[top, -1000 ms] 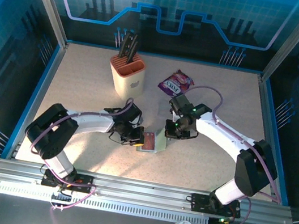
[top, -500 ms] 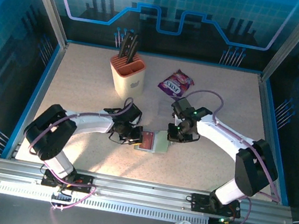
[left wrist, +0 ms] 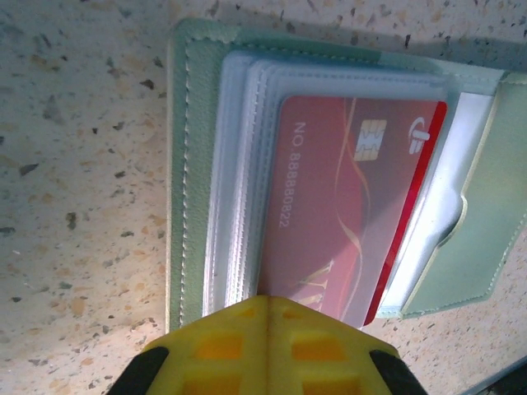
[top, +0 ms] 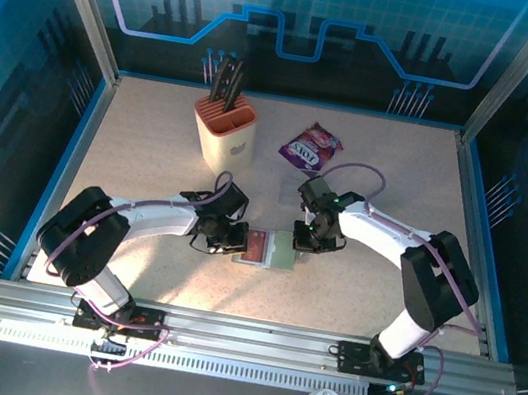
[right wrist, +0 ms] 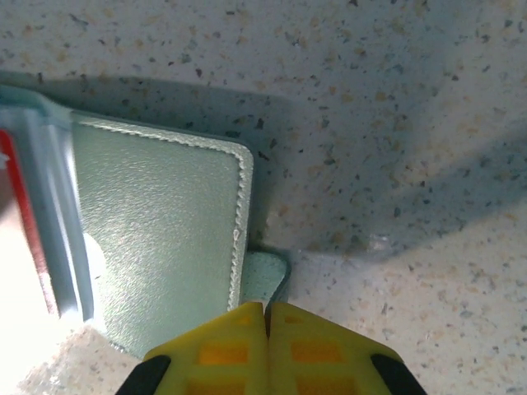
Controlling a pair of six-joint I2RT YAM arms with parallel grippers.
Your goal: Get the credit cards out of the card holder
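Card holder (top: pixel 280 254): open on the bench (top: pixel 152 138) between our arms. Red credit card (left wrist: pixel 346 206), sleeved, runs lengthwise away from our nearer left gripper (left wrist: pixel 265 309); right gripper (right wrist: pixel 265 317) at the flap. Both jaws pressed together.

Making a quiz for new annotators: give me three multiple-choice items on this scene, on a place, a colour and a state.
1. The card holder lies: A) between the left gripper and the right gripper B) in the far left corner C) at the right edge
2. The credit card in its sleeve is: A) blue B) red C) green
3. The right gripper's jaws are: A) wide open B) shut C) clamping a card
Answers: 1 A, one on each side from above; 2 B, red in the left wrist view; 3 B, its fingers meet.
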